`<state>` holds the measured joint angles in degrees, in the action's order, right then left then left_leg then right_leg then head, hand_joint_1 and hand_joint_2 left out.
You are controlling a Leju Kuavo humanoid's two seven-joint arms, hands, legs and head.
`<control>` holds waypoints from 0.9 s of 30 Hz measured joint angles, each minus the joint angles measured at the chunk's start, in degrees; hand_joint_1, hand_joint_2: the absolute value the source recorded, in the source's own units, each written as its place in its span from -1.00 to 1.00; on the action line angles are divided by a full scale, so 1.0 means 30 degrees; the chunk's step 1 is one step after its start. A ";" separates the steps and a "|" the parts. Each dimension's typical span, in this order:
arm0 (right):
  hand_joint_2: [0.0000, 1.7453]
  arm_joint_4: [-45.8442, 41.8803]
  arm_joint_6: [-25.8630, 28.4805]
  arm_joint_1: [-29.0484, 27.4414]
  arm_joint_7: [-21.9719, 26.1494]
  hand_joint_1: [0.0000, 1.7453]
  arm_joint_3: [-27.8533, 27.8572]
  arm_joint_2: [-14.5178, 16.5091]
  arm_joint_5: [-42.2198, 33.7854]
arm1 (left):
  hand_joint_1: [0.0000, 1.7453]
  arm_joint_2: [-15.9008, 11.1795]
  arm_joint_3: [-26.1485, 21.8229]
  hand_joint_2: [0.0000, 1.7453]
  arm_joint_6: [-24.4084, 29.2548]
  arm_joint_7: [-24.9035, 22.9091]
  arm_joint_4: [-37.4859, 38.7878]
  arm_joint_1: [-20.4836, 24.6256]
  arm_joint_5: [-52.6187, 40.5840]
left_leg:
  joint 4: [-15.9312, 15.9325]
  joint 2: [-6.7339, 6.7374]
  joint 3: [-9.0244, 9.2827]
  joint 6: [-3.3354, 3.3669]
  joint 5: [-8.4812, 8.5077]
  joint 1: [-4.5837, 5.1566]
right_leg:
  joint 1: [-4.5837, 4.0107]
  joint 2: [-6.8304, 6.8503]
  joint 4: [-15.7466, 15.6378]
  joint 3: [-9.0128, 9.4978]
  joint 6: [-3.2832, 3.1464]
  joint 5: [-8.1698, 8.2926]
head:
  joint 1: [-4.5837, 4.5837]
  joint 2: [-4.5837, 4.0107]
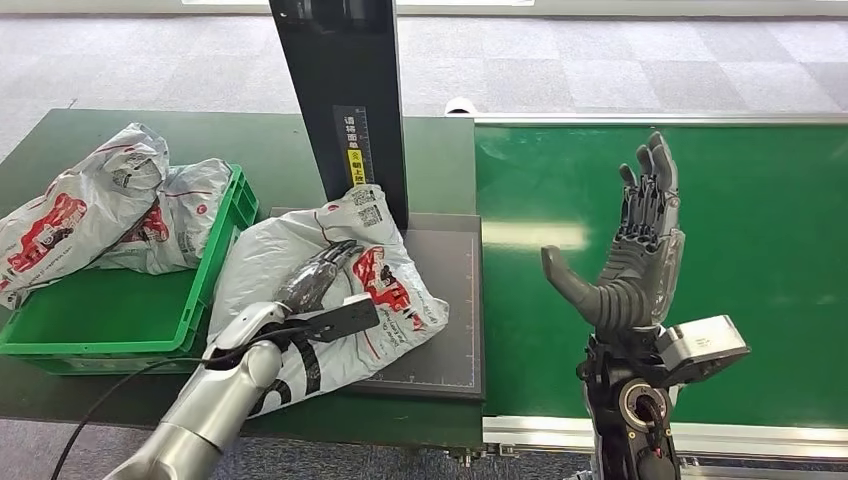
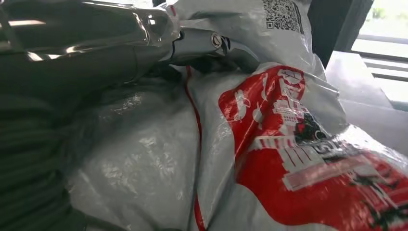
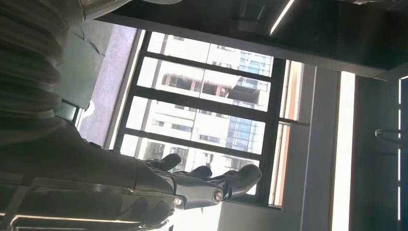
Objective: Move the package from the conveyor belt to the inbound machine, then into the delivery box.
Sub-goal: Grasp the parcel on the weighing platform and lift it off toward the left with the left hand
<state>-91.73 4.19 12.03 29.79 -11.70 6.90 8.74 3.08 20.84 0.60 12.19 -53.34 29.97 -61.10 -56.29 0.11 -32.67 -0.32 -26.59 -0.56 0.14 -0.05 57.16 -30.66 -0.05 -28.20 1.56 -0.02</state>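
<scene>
I see the green crate [image 1: 215, 268] at the left of the dark green tabletop [image 1: 280, 140], with two white-and-red plastic mail bags [image 1: 100, 205] heaped at its far end and spilling over its far and left rims; the near part of its floor is bare.

The package [image 1: 345, 275], a crumpled white poly bag with red print and a QR label, lies on the black platform of the inbound machine [image 1: 455, 300], at the foot of the machine's upright black column [image 1: 345, 90]. Its long axis runs diagonally, from the near-left corner, which overhangs the platform beside the crate, to the far end against the column's base.

My left robot hand [image 1: 318, 275] rests on top of the package with its fingers laid along the plastic; in the left wrist view the fingers [image 2: 211, 43] press into the film, but I cannot tell whether they actually grip it. My right robot hand [image 1: 630, 250] stands upright above the green conveyor belt [image 1: 760, 230], fingers spread wide, holding nothing.

Grey carpet tiles [image 1: 600, 60] cover the floor beyond; the right wrist view catches large windows [image 3: 211, 110] with buildings outside.
</scene>
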 joint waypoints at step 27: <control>1.00 -0.0096 0.0053 -0.0457 0.1047 -1.00 0.0313 -0.0796 -0.1051 | 1.00 0.0142 0.2333 1.00 -0.2286 0.2829 0.8368 0.6426 0.0600 | 0.0005 -0.0027 0.0135 0.0005 0.0052 0.0002 | 0.0002 0.0012 -0.0001 0.0157 0.0014 0.0028 | -0.0004 -0.0002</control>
<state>-92.02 4.34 10.66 32.93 -10.76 4.51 5.59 3.51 27.83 -6.26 20.67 -28.23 49.25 -59.30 -56.28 0.02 -32.26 -0.31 -26.43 -0.56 0.14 -0.01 57.15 -30.19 -0.01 -28.12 1.55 -0.02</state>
